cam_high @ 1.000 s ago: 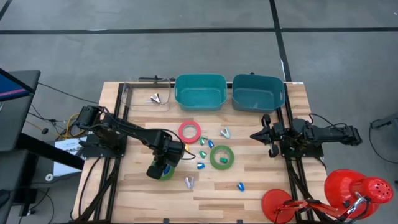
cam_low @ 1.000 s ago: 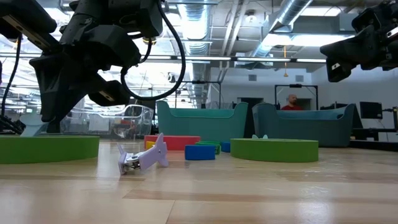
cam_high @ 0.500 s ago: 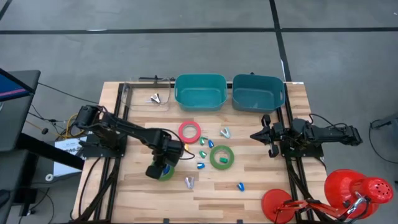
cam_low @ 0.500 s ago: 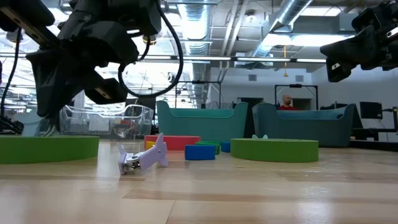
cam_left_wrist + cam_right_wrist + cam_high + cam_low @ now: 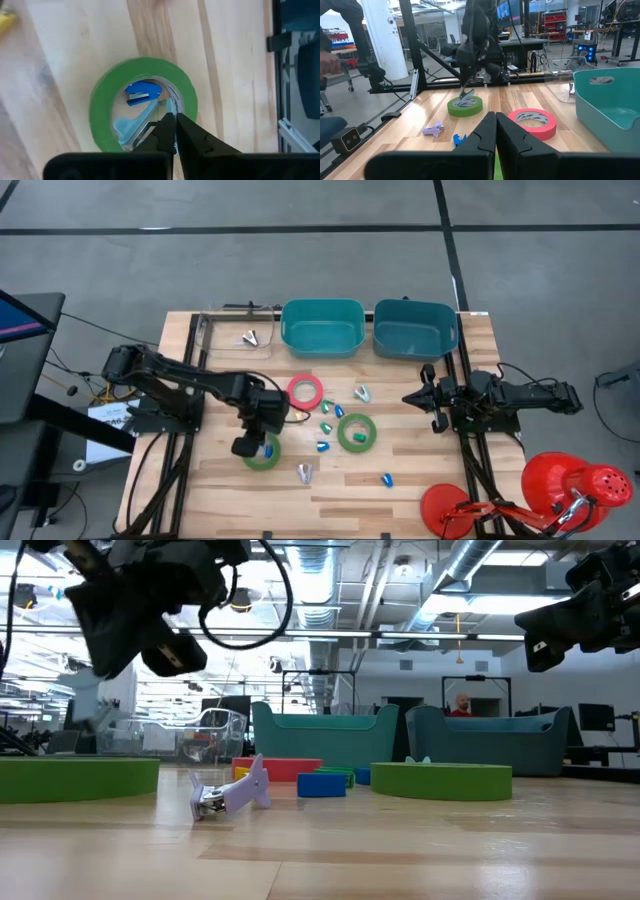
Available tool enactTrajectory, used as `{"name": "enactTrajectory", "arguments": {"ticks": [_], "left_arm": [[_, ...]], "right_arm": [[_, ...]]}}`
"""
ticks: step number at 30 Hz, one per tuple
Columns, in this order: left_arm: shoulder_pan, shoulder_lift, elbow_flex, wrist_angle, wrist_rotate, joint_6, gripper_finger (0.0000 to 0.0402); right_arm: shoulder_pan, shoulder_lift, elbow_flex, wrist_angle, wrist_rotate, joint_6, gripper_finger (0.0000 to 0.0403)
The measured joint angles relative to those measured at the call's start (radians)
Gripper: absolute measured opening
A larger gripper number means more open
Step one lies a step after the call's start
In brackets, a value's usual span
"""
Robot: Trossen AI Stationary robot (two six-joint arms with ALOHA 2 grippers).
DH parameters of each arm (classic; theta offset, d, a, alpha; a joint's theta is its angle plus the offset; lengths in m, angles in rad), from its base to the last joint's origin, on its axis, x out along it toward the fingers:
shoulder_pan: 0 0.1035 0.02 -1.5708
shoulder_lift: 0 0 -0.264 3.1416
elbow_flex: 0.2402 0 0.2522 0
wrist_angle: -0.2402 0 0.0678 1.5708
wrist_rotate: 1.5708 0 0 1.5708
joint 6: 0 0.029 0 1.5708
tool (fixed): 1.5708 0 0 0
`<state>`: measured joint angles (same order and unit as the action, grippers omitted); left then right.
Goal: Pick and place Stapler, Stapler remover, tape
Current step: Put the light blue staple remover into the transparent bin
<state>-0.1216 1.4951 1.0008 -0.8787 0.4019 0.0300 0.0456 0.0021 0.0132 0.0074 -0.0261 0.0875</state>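
Observation:
My left gripper point(image 5: 249, 444) hovers over a green tape roll point(image 5: 263, 453) lying flat near the table's near-left part. Its fingers are shut on a light-blue staple remover point(image 5: 134, 128). A small blue stapler point(image 5: 143, 92) lies inside that roll's open centre point(image 5: 144, 111). A pink-red tape roll point(image 5: 305, 390) and a second green roll point(image 5: 355, 432) lie flat at mid-table. My right gripper point(image 5: 416, 398) waits shut at the table's right side, above the wood. My left gripper pinches the staple remover by one thin end point(image 5: 165, 106) at its fingertips point(image 5: 169, 120), coming from above and pointing down. The remover hangs below the fingers over the roll's centre; from across the table it shows just under the gripper point(image 5: 466, 93), above the roll point(image 5: 465, 106).
Two teal bins point(image 5: 322, 327) point(image 5: 415, 328) stand at the far edge, with a clear tray point(image 5: 232, 332) to their left. Several tiny coloured staplers and removers lie scattered around the middle, such as a purple one point(image 5: 304, 471) and a blue one point(image 5: 387, 478). Red lamps point(image 5: 560, 485) sit beyond the near-right corner.
My left gripper has risen straight up from the green roll, staying shut, and drifted slightly toward the far-left. The roll has stayed flat on the table and shows more fully from above.

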Motion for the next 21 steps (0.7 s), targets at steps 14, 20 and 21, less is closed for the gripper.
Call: {"name": "enactTrajectory", "arguments": {"ticks": [14, 20, 21], "left_arm": [[0.162, -0.075, 0.094, 0.001, -0.002, -0.035, 0.0003], [0.274, -0.075, 0.149, 0.006, -0.008, -0.029, 0.0003], [0.296, -0.075, 0.154, 0.006, -0.008, -0.023, 0.0003]], "right_arm": [[0.000, 0.000, 0.000, 0.000, 0.000, 0.000, 0.0000], [0.000, 0.000, 0.000, 0.000, 0.000, 0.000, 0.0000], [0.000, 0.000, 0.000, 0.000, 0.000, 0.000, 0.0000]]}}
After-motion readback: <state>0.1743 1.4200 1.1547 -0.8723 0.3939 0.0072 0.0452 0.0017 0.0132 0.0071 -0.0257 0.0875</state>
